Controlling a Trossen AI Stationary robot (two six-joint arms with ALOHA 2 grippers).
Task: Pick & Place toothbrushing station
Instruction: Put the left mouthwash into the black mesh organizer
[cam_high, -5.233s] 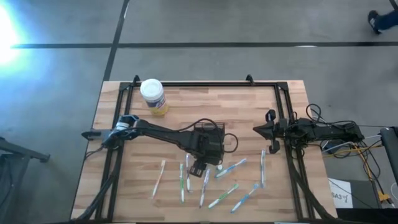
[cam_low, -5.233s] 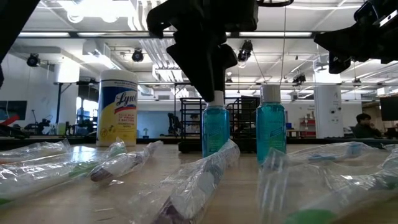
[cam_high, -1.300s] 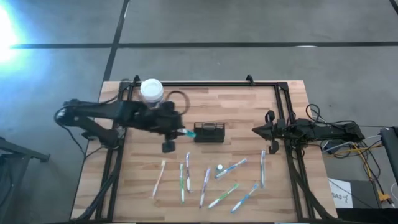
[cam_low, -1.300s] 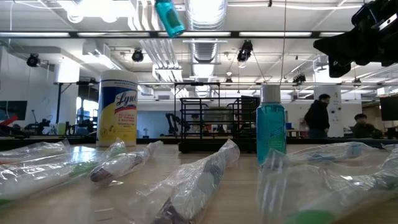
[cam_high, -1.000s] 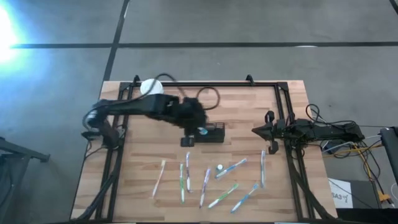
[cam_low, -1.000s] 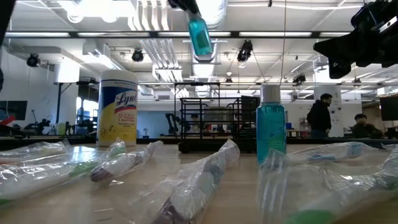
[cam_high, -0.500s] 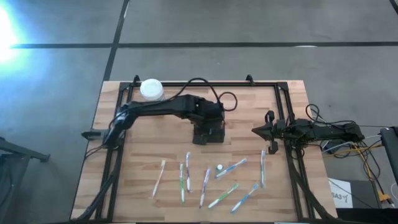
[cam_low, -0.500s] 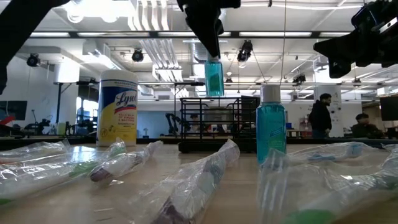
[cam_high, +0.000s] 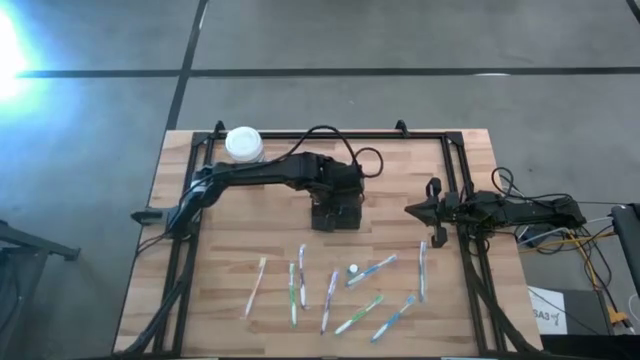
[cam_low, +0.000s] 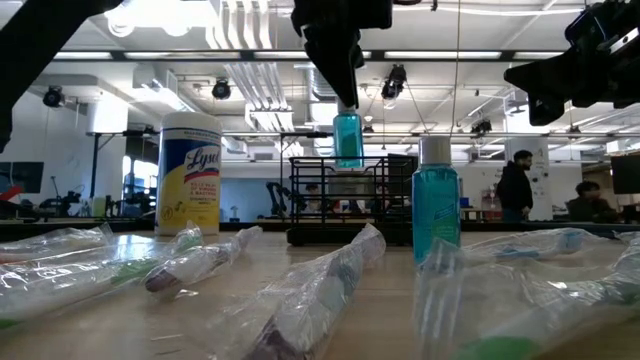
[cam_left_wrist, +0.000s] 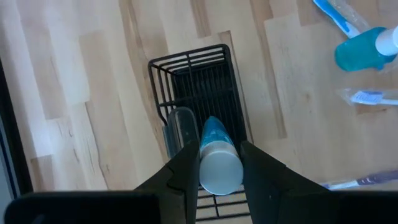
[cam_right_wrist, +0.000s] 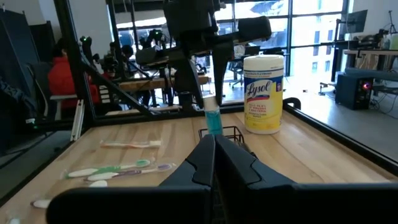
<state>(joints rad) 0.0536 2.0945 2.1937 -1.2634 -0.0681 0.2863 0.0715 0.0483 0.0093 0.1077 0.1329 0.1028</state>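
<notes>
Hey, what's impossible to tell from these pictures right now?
- High view: the black holder is mostly covered by the left gripper, and the held blue bottle is hidden.
- Low view: the wrapped toothbrushes are blurred.
- Left wrist view: the bottle blocks part of the holder's inside.

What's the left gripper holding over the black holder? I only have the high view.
Observer: A small blue bottle, pinched at its white cap by the left gripper, straight above the holder.
Operator: Down yet?
Observer: The low view shows it hanging upright with its base about level with the holder's top rim. Can't tell if it's inside.
Operator: Right gripper?
Observer: The right gripper is shut and empty, parked at the table's right edge.
</notes>
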